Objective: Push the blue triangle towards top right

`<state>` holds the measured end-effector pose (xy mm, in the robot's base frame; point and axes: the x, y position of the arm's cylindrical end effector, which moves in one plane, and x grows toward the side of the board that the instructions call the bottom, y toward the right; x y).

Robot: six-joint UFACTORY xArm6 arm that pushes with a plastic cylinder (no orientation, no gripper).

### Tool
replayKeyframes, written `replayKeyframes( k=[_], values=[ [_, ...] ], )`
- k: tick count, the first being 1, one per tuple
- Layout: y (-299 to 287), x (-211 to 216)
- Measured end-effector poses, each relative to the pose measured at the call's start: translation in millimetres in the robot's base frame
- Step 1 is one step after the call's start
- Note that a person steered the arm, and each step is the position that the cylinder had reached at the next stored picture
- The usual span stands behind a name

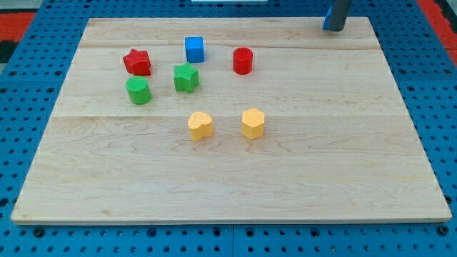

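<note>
We read no brand, label or writing on any block or on the table [235, 178], whose pale wooden top lies on a blue perforated base [28, 28]. Our arm ends in a straight dark rod [338, 11] that enters at the view's top right, standing roughly upright, and our tip [335, 29] meets the board near its top right corner. There is no gripper on this arm, so nothing spreads or pinches; the rod alone does the work. A sliver of blue [326, 20] shows just at the rod's left side, touching it or nearly so; we take it for the blue triangle, though most of it is hidden behind the rod and we cannot make out its shape. The other blocks sit well apart from our tip, toward the view's left and centre. A blue cube [194, 49] stands near the top, with a red cylinder [243, 61] to its right and a red star [137, 62] to its left. Below these we see a green star [186, 77] and, left of it, a green cylinder [138, 91]. Further down, near the board's middle, a yellow heart-like block [201, 126] and a yellow hexagonal block [253, 123] sit side by side, apart from each other.
</note>
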<state>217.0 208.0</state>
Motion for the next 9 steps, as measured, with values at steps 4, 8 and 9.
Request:
replayKeyframes(
  k=[4, 8, 9],
  values=[
    [-72, -17],
    [-10, -19],
    [-3, -19]
  ],
)
